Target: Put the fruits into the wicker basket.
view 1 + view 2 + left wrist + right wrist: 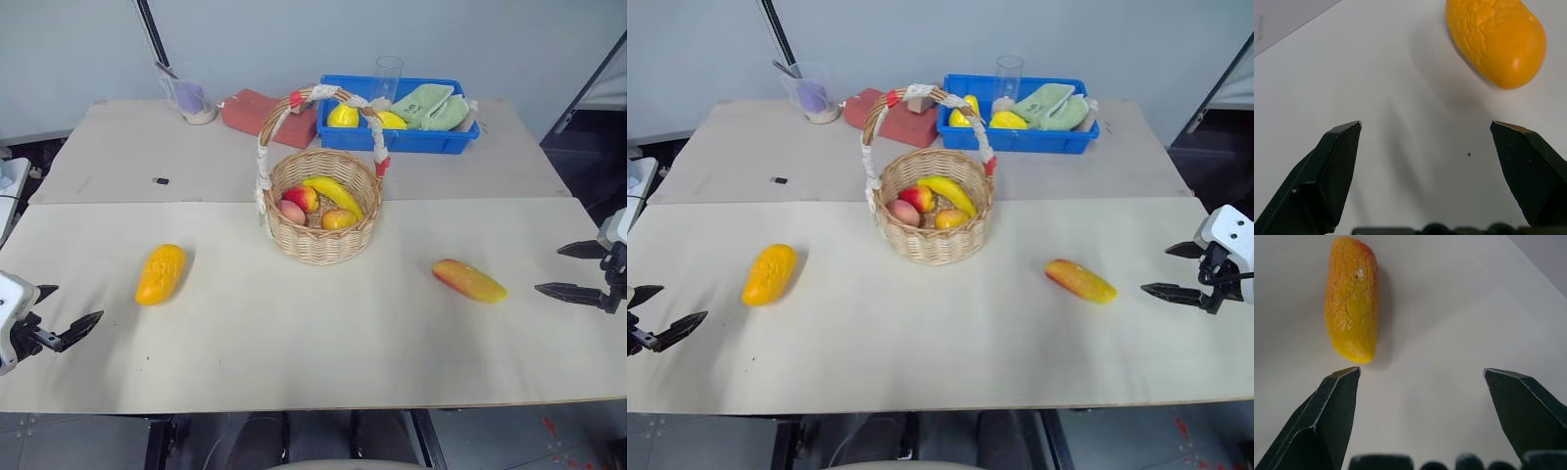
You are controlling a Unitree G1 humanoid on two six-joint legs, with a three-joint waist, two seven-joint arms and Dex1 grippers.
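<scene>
Left eye view, read from left to right with the basket point(323, 211) as landmark: the left gripper point(61, 323) hangs at the table's point(294, 333) near left edge, well left of the basket, fingers spread wide with nothing between them. The bumpy fruit point(161, 273) lies on the table between that gripper and the basket, apart from both. The basket stands in the middle, already holding a banana point(335, 194) and some round fruits. Right of it, lying flat and apart, is the blushed fruit point(469, 280). Further right again, the right gripper point(576, 270) hovers near the table's edge, fingers likewise spread and empty.

Neither fruit is in the basket yet, so the step in hand seems to be the first reach. Each fruit sits off-centre ahead of its gripper, so each should swing to centre over its fruit, straddle the narrow width rather than the length, then descend. On the carry, the tall handle needs clearing.
</scene>
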